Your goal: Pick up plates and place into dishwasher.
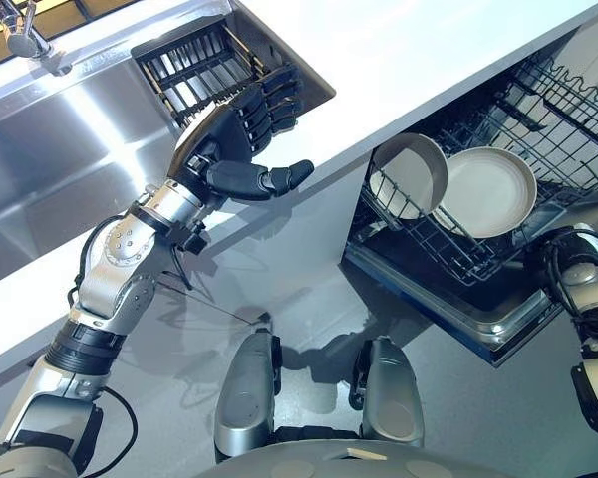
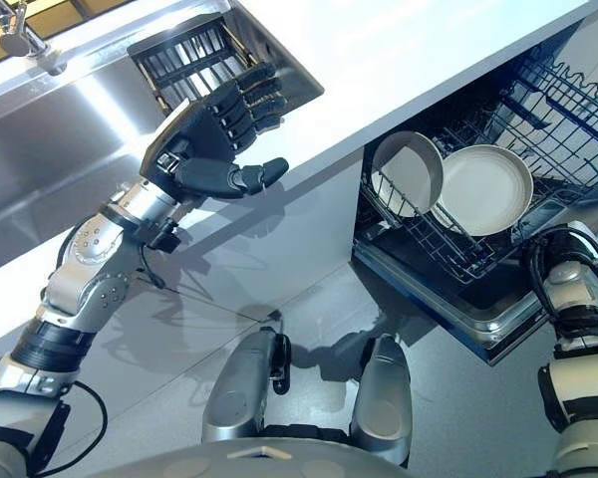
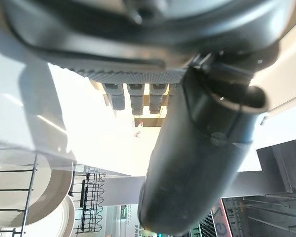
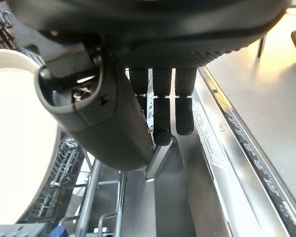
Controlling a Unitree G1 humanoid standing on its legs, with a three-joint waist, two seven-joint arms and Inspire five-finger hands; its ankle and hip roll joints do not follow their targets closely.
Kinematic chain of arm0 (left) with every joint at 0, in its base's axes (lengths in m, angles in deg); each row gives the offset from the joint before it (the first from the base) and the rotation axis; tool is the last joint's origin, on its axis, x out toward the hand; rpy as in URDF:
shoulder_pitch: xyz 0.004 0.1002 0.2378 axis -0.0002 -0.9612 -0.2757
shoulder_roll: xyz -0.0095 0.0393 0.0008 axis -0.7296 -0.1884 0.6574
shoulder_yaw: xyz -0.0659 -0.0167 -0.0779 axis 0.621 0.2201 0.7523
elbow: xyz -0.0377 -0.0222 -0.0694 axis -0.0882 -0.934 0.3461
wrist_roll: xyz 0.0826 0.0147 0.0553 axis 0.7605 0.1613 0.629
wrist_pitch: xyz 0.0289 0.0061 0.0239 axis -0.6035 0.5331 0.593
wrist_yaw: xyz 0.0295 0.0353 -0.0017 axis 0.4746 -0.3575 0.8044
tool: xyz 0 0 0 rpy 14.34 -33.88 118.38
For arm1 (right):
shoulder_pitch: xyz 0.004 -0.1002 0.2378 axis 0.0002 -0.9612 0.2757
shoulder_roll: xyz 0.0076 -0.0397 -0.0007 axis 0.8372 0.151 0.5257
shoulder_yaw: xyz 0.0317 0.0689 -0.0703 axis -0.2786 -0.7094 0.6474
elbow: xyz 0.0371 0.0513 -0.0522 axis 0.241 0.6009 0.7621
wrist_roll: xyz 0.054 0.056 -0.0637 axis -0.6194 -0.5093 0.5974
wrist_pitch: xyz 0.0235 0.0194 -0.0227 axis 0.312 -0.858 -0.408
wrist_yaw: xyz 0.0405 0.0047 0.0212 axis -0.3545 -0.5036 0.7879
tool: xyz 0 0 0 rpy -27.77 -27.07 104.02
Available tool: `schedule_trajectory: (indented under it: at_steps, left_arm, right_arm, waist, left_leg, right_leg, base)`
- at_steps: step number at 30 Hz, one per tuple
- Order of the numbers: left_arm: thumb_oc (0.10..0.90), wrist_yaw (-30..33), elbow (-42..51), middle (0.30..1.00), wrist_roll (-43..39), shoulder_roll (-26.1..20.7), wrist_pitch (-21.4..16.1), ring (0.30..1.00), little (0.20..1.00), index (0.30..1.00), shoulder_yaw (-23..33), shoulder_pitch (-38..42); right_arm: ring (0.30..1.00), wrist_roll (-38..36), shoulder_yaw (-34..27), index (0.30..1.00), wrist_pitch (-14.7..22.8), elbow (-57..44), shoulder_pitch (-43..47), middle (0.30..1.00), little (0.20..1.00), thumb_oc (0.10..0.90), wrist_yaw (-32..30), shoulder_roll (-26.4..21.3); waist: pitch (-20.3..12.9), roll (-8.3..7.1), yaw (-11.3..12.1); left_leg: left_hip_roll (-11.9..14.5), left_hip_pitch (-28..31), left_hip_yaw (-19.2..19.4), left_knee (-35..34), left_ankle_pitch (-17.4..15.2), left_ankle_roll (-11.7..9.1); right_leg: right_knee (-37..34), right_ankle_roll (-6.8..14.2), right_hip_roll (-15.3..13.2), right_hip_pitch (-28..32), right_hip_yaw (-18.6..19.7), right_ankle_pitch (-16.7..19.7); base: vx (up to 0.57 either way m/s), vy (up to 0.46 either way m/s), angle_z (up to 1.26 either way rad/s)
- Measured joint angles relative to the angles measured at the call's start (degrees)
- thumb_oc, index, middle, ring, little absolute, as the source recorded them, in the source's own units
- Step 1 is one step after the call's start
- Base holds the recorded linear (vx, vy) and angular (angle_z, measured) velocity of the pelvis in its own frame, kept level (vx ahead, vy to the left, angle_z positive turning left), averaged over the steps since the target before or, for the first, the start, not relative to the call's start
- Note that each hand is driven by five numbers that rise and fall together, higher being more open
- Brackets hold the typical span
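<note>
Our left hand is raised over the white countertop beside the stainless steel sink, its dark fingers loosely bent and holding nothing, thumb jutting sideways, just in front of the black slotted drying rack set in the sink's corner. Our right hand hangs with fingers curled in and empty above the pulled-out dishwasher's steel door edge. Two round cream-white plates stand on edge side by side in the dark wire dishwasher rack, the left one deeper, like a shallow bowl.
</note>
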Motion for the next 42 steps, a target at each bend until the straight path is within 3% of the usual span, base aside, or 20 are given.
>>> schedule_trajectory:
  at_steps: [7, 11, 18, 28, 35, 39, 42]
  left_arm:
    - [0.800, 0.82, 0.40, 0.900, 0.01, -0.16, 0.58, 0.900, 0.900, 0.900, 0.04, 0.28]
    - [0.800, 0.76, 0.47, 0.900, 0.03, -0.16, 0.58, 0.900, 0.900, 0.900, 0.03, 0.62]
    - [0.800, 0.91, 0.58, 0.900, 0.10, -0.16, 0.68, 0.900, 0.900, 0.900, 0.02, 0.71]
    - [0.800, 1.09, 0.45, 0.900, 0.15, -0.08, 0.97, 0.900, 0.900, 0.900, 0.10, 0.66]
    - [0.800, 1.16, 0.44, 0.900, 0.15, -0.08, 0.94, 0.900, 0.900, 0.900, 0.32, 0.39]
    - [0.800, 1.13, 0.43, 0.900, 0.14, -0.07, 0.64, 0.900, 0.900, 0.900, 0.41, 0.24]
    - [0.800, 1.13, 0.41, 0.900, 0.14, 0.16, 0.55, 0.900, 0.900, 0.900, 0.41, 0.19]
  right_arm:
    - [0.300, 0.36, 3.18, 0.300, -1.51, 1.87, 2.33, 0.300, 0.200, 0.100, 2.19, 0.45]
    - [0.300, 3.72, 8.27, 0.300, -1.87, 2.28, 2.78, 0.300, 0.200, 0.100, 4.83, 1.92]
    - [0.300, 3.46, 10.46, 0.300, -3.69, 3.84, 5.72, 0.300, 0.200, 0.100, 6.30, 2.96]
    - [0.300, -5.07, 10.82, 0.300, -5.52, 3.83, 6.25, 0.300, 0.200, 0.100, 4.56, 3.03]
    - [0.300, -11.15, 10.48, 0.300, -5.25, 1.91, 6.25, 0.300, 0.200, 0.100, -0.73, 3.22]
    - [0.300, -19.63, 8.14, 0.300, -3.58, -0.10, 6.26, 0.300, 0.200, 0.100, -3.54, 3.16]
    - [0.300, -28.13, 5.63, 0.300, -0.97, -0.88, 6.26, 0.300, 0.200, 0.100, -6.18, 3.67]
  waist:
    - [0.00, 0.00, 0.09]
    - [0.01, 0.02, 0.07]
    - [0.01, 0.03, 0.39]
    - [0.05, 0.10, 0.58]
    - [0.25, 0.47, 0.66]
    - [0.33, 0.62, 0.72]
    - [0.97, 1.80, 0.99]
  left_leg:
    - [-0.38, -0.81, -0.37, 1.04, -0.02, 0.01]
    - [-0.56, -1.51, -0.73, 1.56, 0.00, -0.03]
    - [-0.91, -1.69, -0.88, 1.71, 0.15, -0.18]
    - [-1.34, -1.68, -1.26, 1.73, 0.37, -0.43]
    - [-1.50, -1.71, -1.62, 1.72, 0.45, -0.44]
    - [-1.52, -1.71, -1.75, 1.67, 0.52, -0.55]
    - [-1.65, -1.65, -2.14, 1.67, 0.62, -0.62]
  right_leg:
    - [1.21, 0.02, -0.38, -0.66, 0.04, -0.23]
    - [2.16, -0.20, -0.78, -1.16, -0.22, -0.71]
    - [2.93, -0.30, -1.15, -1.51, -0.23, -0.98]
    - [3.18, -0.30, -1.32, -1.45, -0.26, -0.99]
    - [3.23, -0.32, -1.37, -1.37, -0.45, -1.00]
    - [3.26, -0.43, -1.37, -1.28, -0.65, -1.07]
    - [3.27, -0.45, -1.48, -0.89, -1.06, -1.09]
  base:
    - [-0.01, 0.000, 0.02]
    - [-0.02, 0.000, 0.06]
    - [0.00, 0.000, 0.01]
    - [0.01, 0.009, 0.00]
    - [0.00, 0.000, 0.00]
    - [0.02, 0.017, 0.01]
    - [0.02, 0.013, 0.06]
